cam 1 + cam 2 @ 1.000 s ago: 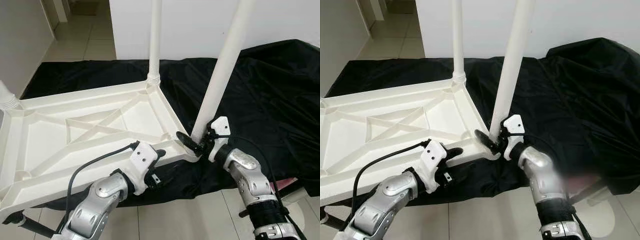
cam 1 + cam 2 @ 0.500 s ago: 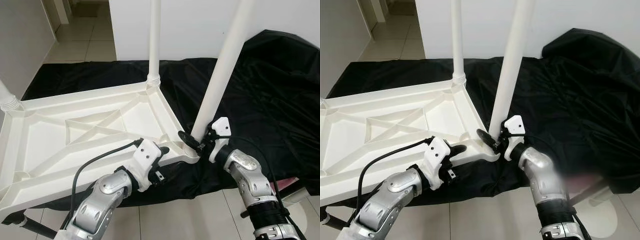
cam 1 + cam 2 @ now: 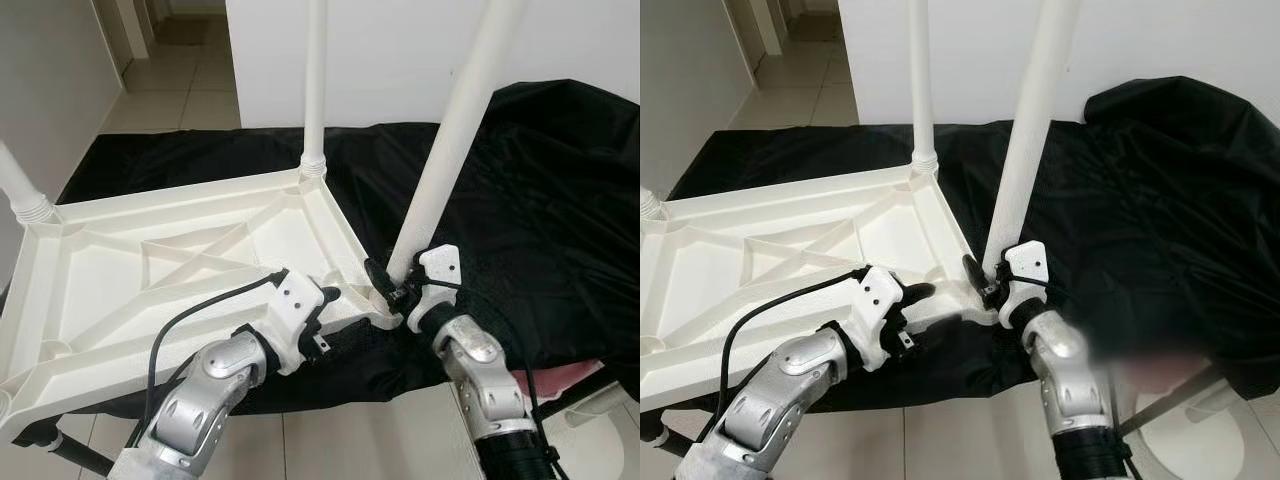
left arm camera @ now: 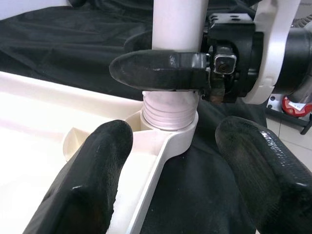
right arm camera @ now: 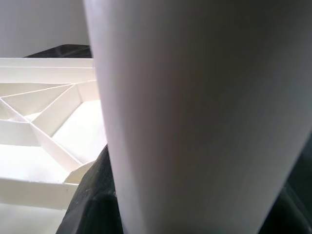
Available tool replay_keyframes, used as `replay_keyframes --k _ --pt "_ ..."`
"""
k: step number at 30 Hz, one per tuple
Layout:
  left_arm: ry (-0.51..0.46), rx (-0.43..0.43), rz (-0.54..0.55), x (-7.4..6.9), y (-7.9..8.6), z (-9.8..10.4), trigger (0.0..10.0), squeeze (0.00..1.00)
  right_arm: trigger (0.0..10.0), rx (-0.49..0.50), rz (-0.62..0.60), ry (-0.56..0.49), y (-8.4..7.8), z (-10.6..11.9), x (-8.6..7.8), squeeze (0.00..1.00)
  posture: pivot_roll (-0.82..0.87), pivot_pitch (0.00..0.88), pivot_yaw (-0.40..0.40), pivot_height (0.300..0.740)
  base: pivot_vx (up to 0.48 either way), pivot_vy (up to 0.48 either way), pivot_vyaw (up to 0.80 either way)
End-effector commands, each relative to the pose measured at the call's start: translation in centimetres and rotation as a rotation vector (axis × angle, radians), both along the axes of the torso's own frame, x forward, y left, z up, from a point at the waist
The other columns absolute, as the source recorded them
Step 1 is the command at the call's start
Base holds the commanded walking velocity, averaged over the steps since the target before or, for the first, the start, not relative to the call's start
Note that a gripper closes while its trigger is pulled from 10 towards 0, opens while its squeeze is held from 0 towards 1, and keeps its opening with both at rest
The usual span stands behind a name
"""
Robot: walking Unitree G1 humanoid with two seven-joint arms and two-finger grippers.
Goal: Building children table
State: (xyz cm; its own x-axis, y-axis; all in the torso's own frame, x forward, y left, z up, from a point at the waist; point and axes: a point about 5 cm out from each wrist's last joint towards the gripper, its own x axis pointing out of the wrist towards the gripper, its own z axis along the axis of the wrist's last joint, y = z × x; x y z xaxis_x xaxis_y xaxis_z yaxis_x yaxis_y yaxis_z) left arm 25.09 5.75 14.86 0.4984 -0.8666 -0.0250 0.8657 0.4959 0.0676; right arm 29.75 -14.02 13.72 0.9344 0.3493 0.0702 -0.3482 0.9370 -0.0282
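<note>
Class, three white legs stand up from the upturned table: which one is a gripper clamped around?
The leg at the near right corner. The right gripper grips it just above its socket; the far leg and left leg stand untouched.

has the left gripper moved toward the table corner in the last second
Yes. The left gripper has slid along the white tabletop's near edge toward the corner socket where the right gripper grips the leg; its jaws are open.
</note>
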Motion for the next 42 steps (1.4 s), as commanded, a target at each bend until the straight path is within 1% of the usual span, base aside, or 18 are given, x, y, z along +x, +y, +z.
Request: replay_keyframes --k 1,2,4,7,10,13,16,18,21,22,32,33,35,36,37,38,40,42 --pt "0.002 0.005 0.016 0.2 0.3 -0.2 10.0 0.0 10.0 -0.013 -0.085 0.105 -0.8 -2.1 -0.4 0.0 -0.04 0.022 0.009 0.74 0.0 0.0 0.0" --pt "0.001 0.006 0.024 0.2 0.5 -0.2 10.0 0.0 10.0 -0.005 -0.188 0.126 -0.9 -2.4 -0.7 0.0 -0.03 0.019 -0.001 0.74 0.0 0.0 0.0" --pt "-0.001 0.01 0.038 0.3 0.8 -0.3 10.0 0.0 10.0 -0.004 -0.331 0.139 -0.7 -2.8 -1.1 0.0 -0.02 0.015 -0.005 0.74 0.0 0.0 0.0" --pt "-0.002 0.011 0.045 0.3 0.9 -0.3 10.0 0.0 10.0 0.024 -0.415 0.15 0.0 -2.9 -1.5 0.0 -0.01 0.012 -0.011 0.74 0.0 0.0 0.0" --pt "-0.002 0.011 0.046 0.3 1.0 -0.3 10.0 0.0 10.0 0.039 -0.426 0.159 0.4 -3.0 -1.6 0.0 -0.01 0.01 -0.011 0.74 0.0 0.0 0.0" --pt "-0.004 0.014 0.049 0.4 1.0 -0.4 10.0 0.0 10.0 0.027 -0.443 0.126 1.5 -2.4 -1.8 0.0 -0.01 0.007 -0.011 0.74 0.0 0.0 0.0" --pt "-0.006 0.02 0.05 0.4 1.0 -0.4 10.0 0.0 10.0 0.017 -0.448 0.123 1.5 -2.3 -1.8 0.0 0.0 0.008 -0.012 0.74 0.0 0.0 0.0" --pt "-0.008 0.019 0.05 0.3 1.2 -0.4 10.0 0.0 10.0 0.002 -0.464 0.118 1.2 -2.2 -1.7 0.0 0.0 0.01 -0.012 0.74 0.0 0.0 0.0" --pt "-0.007 0.025 0.053 0.3 1.4 -0.5 10.0 0.0 10.0 0.015 -0.46 0.12 0.9 -2.2 -1.6 0.0 0.0 0.009 -0.014 0.74 0.0 0.0 0.0" --pt "-0.006 0.029 0.055 0.3 1.5 -0.5 10.0 0.0 10.0 0.022 -0.438 0.106 0.8 -2.0 -1.5 1.0 0.01 0.008 -0.015 0.74 0.0 0.0 0.0" --pt "-0.004 0.033 0.059 -0.3 1.3 -1.1 10.0 0.0 10.0 0.036 -0.356 0.045 0.1 -1.3 -1.4 1.0 0.01 0.0 -0.02 0.74 0.0 0.0 0.0" --pt "-0.007 0.031 0.067 -0.4 1.2 -1.2 10.0 0.0 10.0 0.04 -0.329 0.025 0.0 -1.1 -1.3 0.0 0.01 0.0 -0.02 0.74 0.0 0.0 0.0" --pt "-0.008 0.03 0.069 -0.4 1.2 -1.2 10.0 0.0 10.0 0.041 -0.322 0.02 -0.1 -1.0 -1.3 0.0 0.01 0.0 -0.02 0.74 0.0 0.0 0.0" --pt "-0.008 0.03 0.07 -0.5 1.1 -1.3 10.0 0.0 10.0 0.046 -0.282 0.015 -0.2 -1.0 -1.3 0.0 0.0 0.0 -0.023 0.74 0.0 0.0 0.0" --pt "-0.008 0.03 0.07 -0.5 1.1 -1.3 10.0 0.0 10.0 0.046 -0.282 0.015 -0.2 -1.0 -1.3 0.0 0.0 0.0 -0.023 0.74 0.0 0.0 0.0" --pt "-0.009 0.033 0.073 -0.6 1.0 -1.4 10.0 0.0 10.0 0.043 -0.229 0.008 -0.3 -0.9 -1.4 0.0 0.0 0.0 -0.023 0.74 0.0 0.0 0.0" --pt "-0.012 0.038 0.077 -0.7 0.9 -1.5 10.0 0.0 10.0 0.036 -0.163 -0.008 -0.5 -0.8 -1.5 0.0 0.0 0.0 -0.023 0.74 0.0 0.0 0.0" --pt "-0.013 0.038 0.078 -0.7 0.9 -1.5 10.0 0.0 10.0 0.032 -0.151 -0.015 -0.6 -0.8 -1.5 0.0 0.0 0.0 -0.023 0.74 0.0 0.0 0.0"
